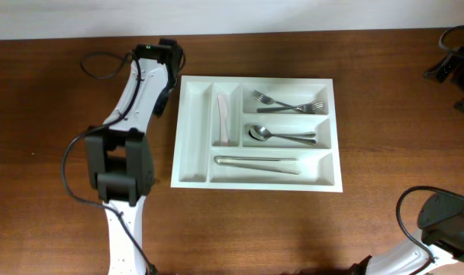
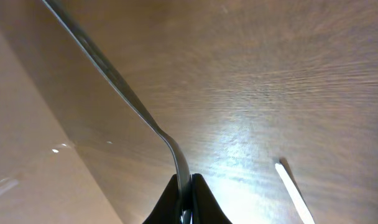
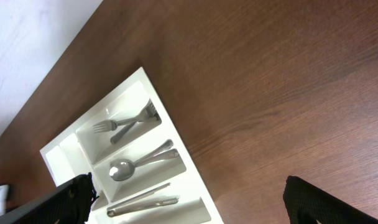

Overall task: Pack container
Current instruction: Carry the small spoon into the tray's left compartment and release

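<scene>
I find the cutlery tray (image 1: 194, 137) part-filled, 4 of its 5 compartments stocked. Left pincer (image 2: 184, 205) clamps a metal utensil (image 2: 114, 81), still unpacked; right pincer (image 3: 192, 196) gapes empty.

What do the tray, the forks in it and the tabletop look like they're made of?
Container: white plastic by the look, with smooth, slightly glossy moulded walls. Forks: metal, probably stainless steel, given their bright silvery reflections. Table: dark brown wood or wood-look laminate. Grain streaks show, but which of the two it is stays unclear.
</scene>
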Robot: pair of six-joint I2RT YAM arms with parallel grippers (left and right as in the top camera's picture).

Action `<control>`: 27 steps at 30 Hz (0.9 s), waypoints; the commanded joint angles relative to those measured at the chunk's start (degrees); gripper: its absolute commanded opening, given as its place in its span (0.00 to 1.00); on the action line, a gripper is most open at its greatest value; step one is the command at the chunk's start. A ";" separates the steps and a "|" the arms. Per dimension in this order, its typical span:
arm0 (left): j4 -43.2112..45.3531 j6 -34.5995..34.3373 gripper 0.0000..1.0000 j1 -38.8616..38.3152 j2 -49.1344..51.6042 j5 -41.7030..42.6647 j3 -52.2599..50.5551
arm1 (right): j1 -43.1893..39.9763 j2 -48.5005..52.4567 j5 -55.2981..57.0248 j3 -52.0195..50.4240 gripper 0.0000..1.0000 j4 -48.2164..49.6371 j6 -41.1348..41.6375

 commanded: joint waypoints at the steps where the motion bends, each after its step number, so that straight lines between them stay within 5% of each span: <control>1: -0.50 -1.46 0.02 -3.10 -10.49 5.51 2.40 | -0.07 0.24 -0.90 -0.31 0.99 0.00 0.04; 10: 0.66 -3.21 0.02 -6.21 -13.38 30.84 -0.76 | -0.07 0.24 -0.90 -0.31 0.99 0.00 0.04; 17: 3.45 -3.19 0.02 -6.64 -13.38 38.82 -7.85 | -0.07 0.24 -0.90 -0.31 0.99 0.00 0.04; 27: 3.39 -3.19 0.02 -8.61 -13.38 39.82 -13.62 | -0.07 0.24 -0.90 -0.31 0.99 0.00 0.04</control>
